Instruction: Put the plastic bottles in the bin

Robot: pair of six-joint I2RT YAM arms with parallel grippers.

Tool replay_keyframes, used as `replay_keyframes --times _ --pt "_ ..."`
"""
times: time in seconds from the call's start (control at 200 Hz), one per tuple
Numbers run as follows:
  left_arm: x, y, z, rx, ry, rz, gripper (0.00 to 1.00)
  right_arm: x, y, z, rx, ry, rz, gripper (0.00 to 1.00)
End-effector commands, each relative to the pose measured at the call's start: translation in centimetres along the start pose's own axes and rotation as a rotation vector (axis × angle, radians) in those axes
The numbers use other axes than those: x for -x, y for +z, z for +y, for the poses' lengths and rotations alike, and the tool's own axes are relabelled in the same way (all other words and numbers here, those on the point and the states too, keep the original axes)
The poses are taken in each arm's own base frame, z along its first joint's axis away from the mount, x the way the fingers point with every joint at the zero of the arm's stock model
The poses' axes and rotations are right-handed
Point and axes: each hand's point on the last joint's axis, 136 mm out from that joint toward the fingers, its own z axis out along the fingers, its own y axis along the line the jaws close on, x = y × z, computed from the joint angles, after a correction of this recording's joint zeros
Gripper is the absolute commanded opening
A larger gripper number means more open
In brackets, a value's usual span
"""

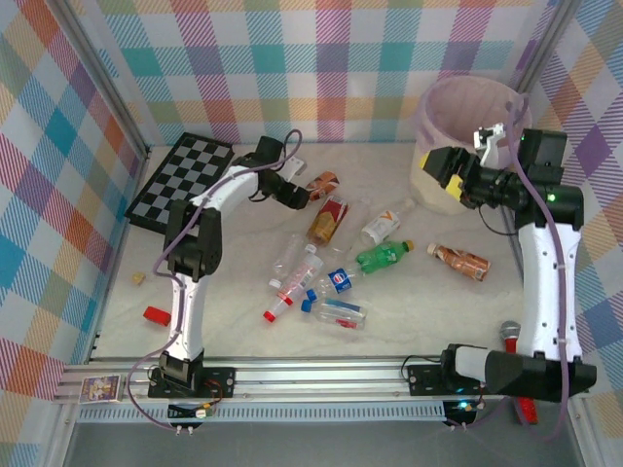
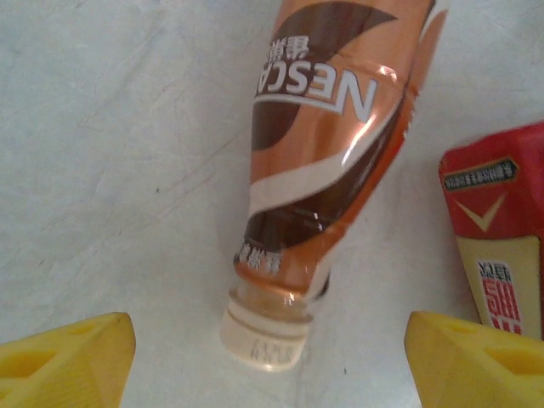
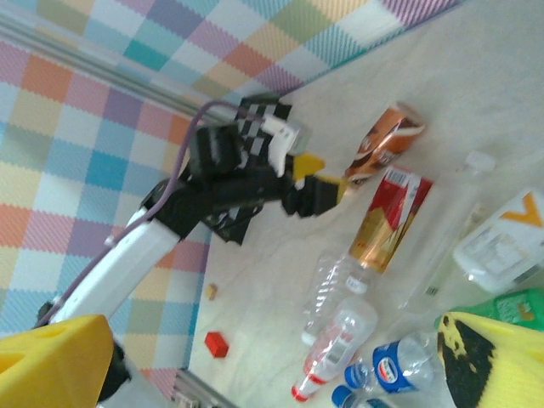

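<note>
The left jaws hang low over the far middle of the pale bench [image 1: 243, 326]. They stand wide apart with nothing in them. Their yellow fingertips [image 2: 72, 357] flank the white cap of a brown-and-orange plastic coffee bottle [image 2: 327, 153] without touching it; the bottle lies on its side. Just right of it lies a red-and-gold labelled bottle [image 2: 501, 238].

The right jaws are raised at the far right, close by the near left side of the round cream bin [image 1: 435, 122] with its pale pink liner. They are spread wide and empty.

More bottles lie scattered mid-bench, all outside the bin: a clear white-labelled bottle [image 1: 382, 227], a green bottle [image 1: 384, 256], and a brown bottle [image 1: 459, 261] off to the right. Nearer are a clear blue-capped bottle [image 1: 336, 280] and a clear red-capped bottle [image 1: 290, 289]. A black-and-white chequered board [image 1: 180, 180] lies at the far left.
</note>
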Motion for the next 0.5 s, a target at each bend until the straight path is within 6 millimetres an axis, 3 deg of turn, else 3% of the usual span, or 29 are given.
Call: replay_keyframes --times 0.0,0.21,0.495 --pt "0.2 0.9 -0.3 -0.016 0.026 0.029 0.81 -1.8 -0.2 0.5 0.041 0.022 0.030 0.98" --pt "-0.5 3.2 -0.6 -0.026 0.019 0.079 0.75 -3.6 -0.1 -1.1 0.001 0.065 0.044 0.98" --pt "-1.2 4.3 -1.3 0.017 0.077 0.141 0.52 -4.4 0.8 -2.5 0.002 0.105 0.052 0.99"
